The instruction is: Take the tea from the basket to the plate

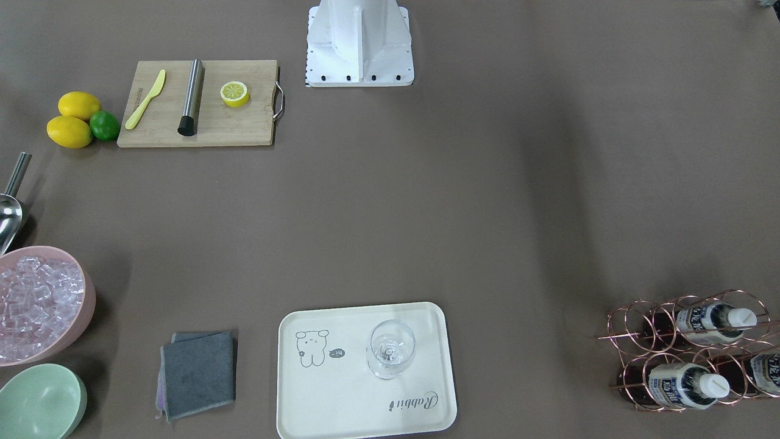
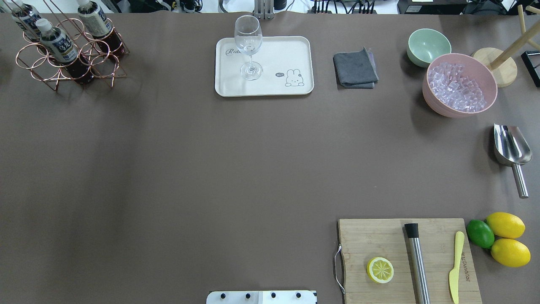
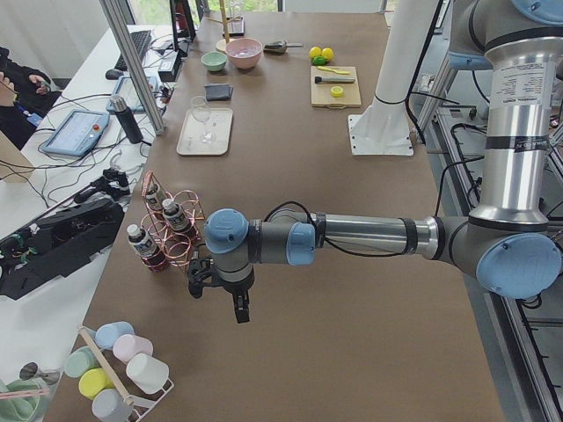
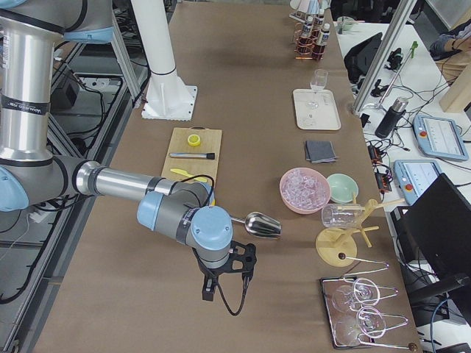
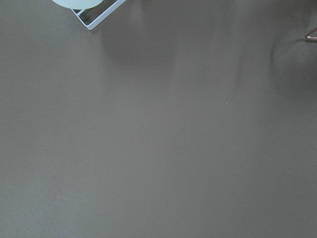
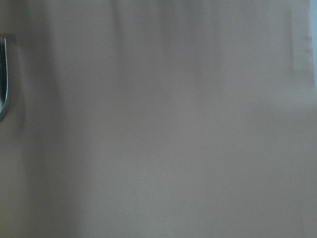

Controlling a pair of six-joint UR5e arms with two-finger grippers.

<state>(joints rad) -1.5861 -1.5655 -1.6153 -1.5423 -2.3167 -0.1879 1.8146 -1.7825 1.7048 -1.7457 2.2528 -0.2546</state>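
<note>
Counter: I'm looking at a long counter (image 2: 168,169) under a plain brown covering.
Side desk: a white desk (image 3: 53,189) runs alongside it, with a keyboard (image 3: 139,42), a tablet (image 3: 77,132) and loose cables on top.
Posts: bare metal posts (image 3: 132,61) rise between the counter and the desk.
Window: my left-end camera catches a window (image 3: 158,7) at the far end, green outside.
Light: even, from above, leaving soft shadows.

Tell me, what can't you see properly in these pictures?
- The left gripper: only in the exterior left view, small but visibly open.
- The right gripper: only in the exterior right view, also open.
- One tea in the basket: cut off by the front-facing view's right edge.
- The tea labels: print too small to read anywhere.
- Wrist views: mostly table, the right one blurred.
</note>
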